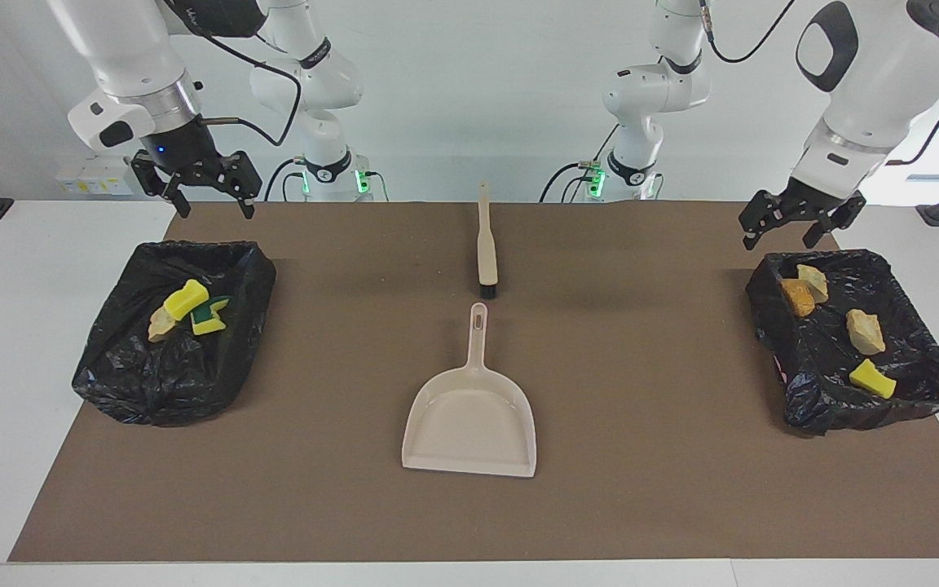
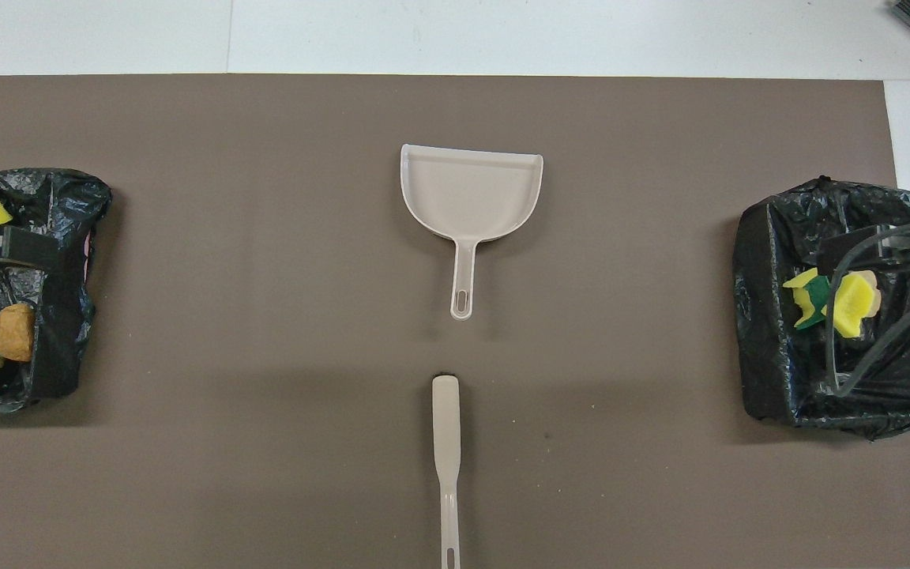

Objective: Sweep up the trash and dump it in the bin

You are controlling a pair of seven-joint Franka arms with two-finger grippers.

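The trash lies in two black-bagged bins. The bin (image 1: 152, 391) at the right arm's end holds a yellow chunk (image 1: 186, 299), a yellow-and-green one (image 1: 209, 318) and a tan one (image 1: 161, 326). Several chunks, among them an orange-brown one (image 1: 797, 297) and a yellow one (image 1: 873, 378), lie in the bin (image 1: 828, 399) at the left arm's end. My right gripper (image 1: 217, 212) hangs open and empty above the first bin's robot-side rim. Over the second bin's rim, my left gripper (image 1: 778, 243) is open and empty too.
A beige dustpan (image 1: 469, 416) lies mid-mat with its handle toward the robots. The beige brush (image 1: 487, 244) lies in line with it, nearer to the robots, bristles toward the pan. The brown mat (image 1: 649, 489) covers most of the white table.
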